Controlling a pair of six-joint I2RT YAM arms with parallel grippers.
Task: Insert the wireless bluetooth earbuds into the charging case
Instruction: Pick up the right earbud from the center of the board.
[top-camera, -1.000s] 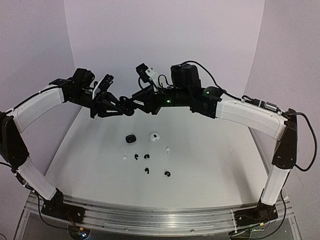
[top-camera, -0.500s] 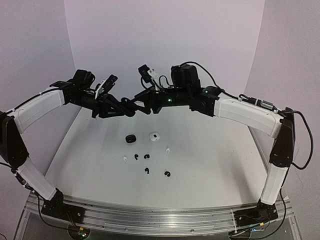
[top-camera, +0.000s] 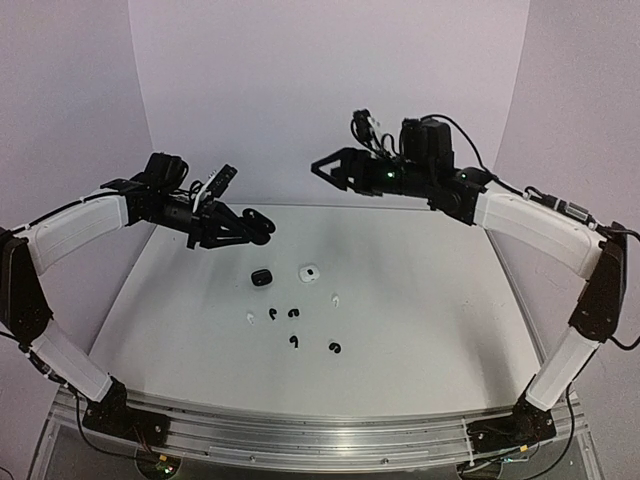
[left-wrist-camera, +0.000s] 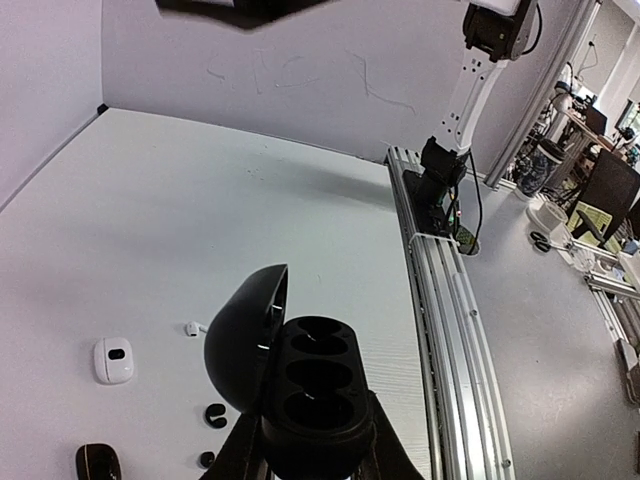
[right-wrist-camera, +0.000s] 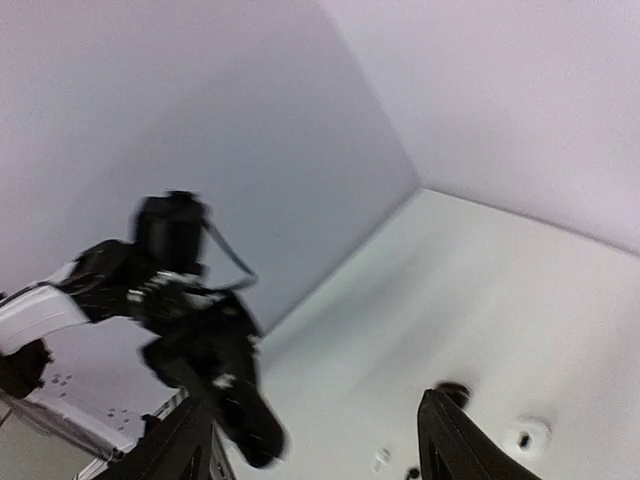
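Beyond the case, illegible wall scrawl

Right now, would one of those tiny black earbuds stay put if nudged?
Probably not: the black earbud looks tiny and light, so it would likely skid across the smooth white table. Its curved body could also spin or slip from a pinch.

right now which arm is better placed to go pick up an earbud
Right. The right gripper is open and empty, free to reach down to the earbuds. The left gripper is shut on the open charging case, holding it above the table.
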